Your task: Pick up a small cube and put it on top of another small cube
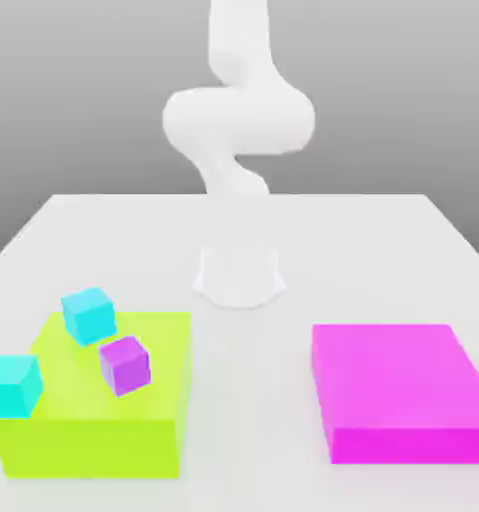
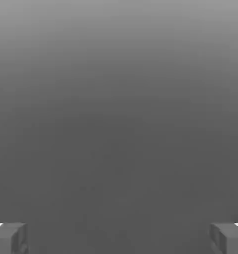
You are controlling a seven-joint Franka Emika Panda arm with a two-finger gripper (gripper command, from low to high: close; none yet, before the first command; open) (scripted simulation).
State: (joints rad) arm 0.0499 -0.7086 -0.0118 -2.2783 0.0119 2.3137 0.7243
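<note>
Purple cube [image 1: 125, 366] sits away from the open fingers [image 2: 10, 239], on the lime-green block [image 1: 93, 445]. It is turned, one upright edge toward the exterior view. Its sides look alike, so it has no long way. Just beside it, also away from the fingers, is a turned blue cube [image 1: 89, 316], crowding it. A turquoise cube [image 1: 10, 386] faces nearly straight out. Across, a flat pink block [image 1: 403, 375] lies well apart.

Yellow-green block [image 1: 93, 446] and flat magenta slab [image 1: 401, 376] on pale table [image 1: 251, 400]
</note>
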